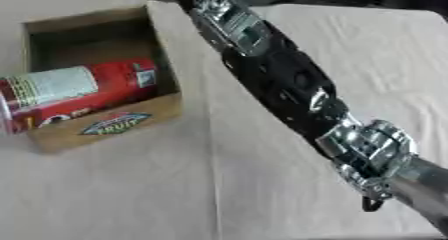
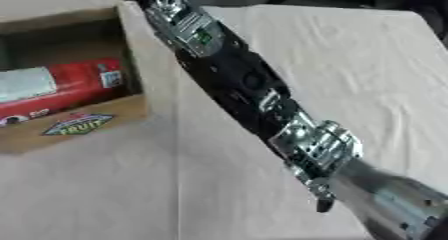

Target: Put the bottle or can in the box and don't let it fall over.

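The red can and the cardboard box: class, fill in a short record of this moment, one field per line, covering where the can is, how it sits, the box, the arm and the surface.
can: red can with a pale label
can position: inside the cardboard box, one end sticking out past the box's left side
can posture: lying on its side, not upright
box: open top, a label on its near wall
arm: right arm crosses the view diagonally; its hand is out of view
left hand: not visible
surface: table with a pale cloth

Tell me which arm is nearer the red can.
Right, as far as shown. The right arm lies just right of the box, apart from the can; its hand is out of view. The left arm shows nowhere.
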Robot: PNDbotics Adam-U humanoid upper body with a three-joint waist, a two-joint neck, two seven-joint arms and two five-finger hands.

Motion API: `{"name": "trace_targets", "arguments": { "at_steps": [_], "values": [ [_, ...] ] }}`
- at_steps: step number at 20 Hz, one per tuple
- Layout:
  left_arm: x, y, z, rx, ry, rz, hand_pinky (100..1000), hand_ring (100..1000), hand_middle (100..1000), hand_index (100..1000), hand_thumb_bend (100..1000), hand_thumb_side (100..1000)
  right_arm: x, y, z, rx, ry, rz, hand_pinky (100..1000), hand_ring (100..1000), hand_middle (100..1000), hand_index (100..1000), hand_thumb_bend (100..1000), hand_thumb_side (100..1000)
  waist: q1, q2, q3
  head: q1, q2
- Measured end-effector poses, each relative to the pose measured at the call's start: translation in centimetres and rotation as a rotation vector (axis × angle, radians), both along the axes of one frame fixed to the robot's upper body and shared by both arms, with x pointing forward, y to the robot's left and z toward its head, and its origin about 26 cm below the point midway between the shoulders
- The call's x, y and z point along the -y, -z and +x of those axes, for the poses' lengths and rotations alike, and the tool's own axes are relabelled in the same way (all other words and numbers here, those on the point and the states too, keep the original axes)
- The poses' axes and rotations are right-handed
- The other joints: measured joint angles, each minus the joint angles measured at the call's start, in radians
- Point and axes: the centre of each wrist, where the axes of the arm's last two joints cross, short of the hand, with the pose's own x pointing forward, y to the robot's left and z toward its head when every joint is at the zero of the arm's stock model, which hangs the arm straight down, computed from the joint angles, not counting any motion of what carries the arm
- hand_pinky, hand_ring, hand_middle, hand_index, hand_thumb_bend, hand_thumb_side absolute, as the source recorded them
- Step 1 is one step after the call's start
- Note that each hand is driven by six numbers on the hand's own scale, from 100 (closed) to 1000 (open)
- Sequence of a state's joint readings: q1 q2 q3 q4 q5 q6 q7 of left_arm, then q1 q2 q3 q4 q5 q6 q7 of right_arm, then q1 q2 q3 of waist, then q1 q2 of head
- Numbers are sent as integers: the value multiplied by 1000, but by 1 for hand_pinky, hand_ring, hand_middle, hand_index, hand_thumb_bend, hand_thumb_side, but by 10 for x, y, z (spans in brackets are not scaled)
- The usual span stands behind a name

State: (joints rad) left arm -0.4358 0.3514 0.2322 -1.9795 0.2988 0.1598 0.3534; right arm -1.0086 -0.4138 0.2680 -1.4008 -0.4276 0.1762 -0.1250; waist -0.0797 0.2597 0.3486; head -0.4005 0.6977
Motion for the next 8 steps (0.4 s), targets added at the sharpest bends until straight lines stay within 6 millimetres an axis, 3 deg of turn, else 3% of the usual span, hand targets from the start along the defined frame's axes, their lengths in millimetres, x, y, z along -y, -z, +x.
{"name": "trace_targets", "arguments": {
  "at_steps": [4, 5, 6, 8],
  "values": [
    [-3, 4, -1, -22, -14, 9, 683, 969, 835, 779, 480, 352, 23, -15, -29, -8, -34, 63, 957, 880, 874, 988, 100, 745, 0, -13, -34, 26, 5],
    [-5, 6, -1, -28, -19, 11, 683, 969, 834, 778, 480, 352, 31, -17, -37, -8, -36, 70, 954, 872, 865, 984, 131, 896, 0, -17, -44, 33, 8],
    [-5, 7, -1, -34, -22, 13, 682, 971, 835, 779, 480, 354, 40, -18, -45, -10, -35, 76, 951, 860, 845, 977, 100, 736, 0, -21, -52, 41, 9],
    [-8, 10, -1, -48, -32, 20, 682, 976, 836, 780, 480, 357, 55, -17, -61, -17, -26, 82, 938, 835, 809, 963, 100, 722, 0, -25, -67, 56, 12]
  ]
}}
